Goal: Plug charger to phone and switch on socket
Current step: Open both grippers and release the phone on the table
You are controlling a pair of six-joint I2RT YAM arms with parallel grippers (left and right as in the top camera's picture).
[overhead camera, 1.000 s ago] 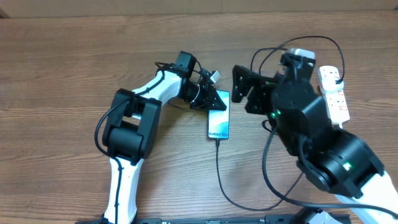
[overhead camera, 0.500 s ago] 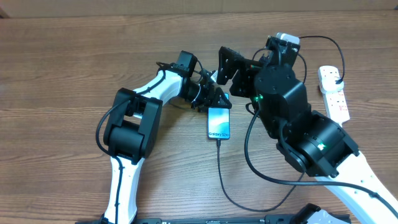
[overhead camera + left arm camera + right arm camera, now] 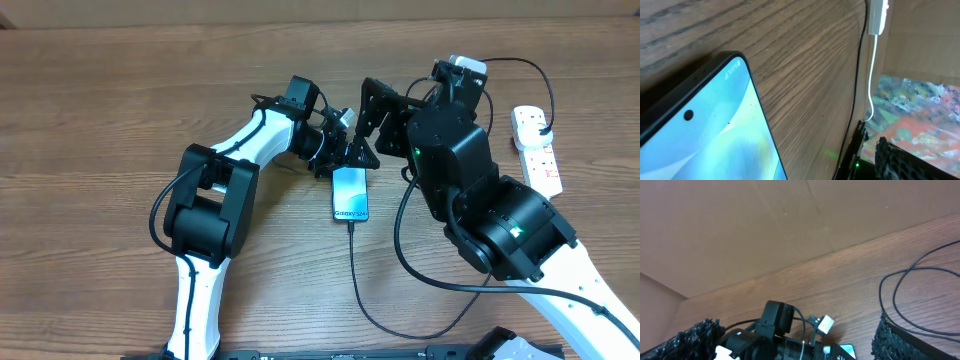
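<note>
On the brown wooden bench (image 3: pixel 100 100), the left gripper (image 3: pixel 352 155) on its white and black arm is seen just beyond the far short edge of the slim black-framed phone (image 3: pixel 351 193). Its jaws are wide open. The phone is laid flat near the bench's centre, its light-blue screen turned up and marked with small "Galaxy" text; a punch-hole camera is shown close up. The thin black charger cable (image 3: pixel 352 270) is joined to the phone's near short edge, led toward the near edge and curved away rightward. The black right gripper (image 3: pixel 378 118) is held wide open and empty well above and to the right of the left one. The small white elongated socket strip (image 3: pixel 537 152) with red marks is placed near the right edge.
</note>
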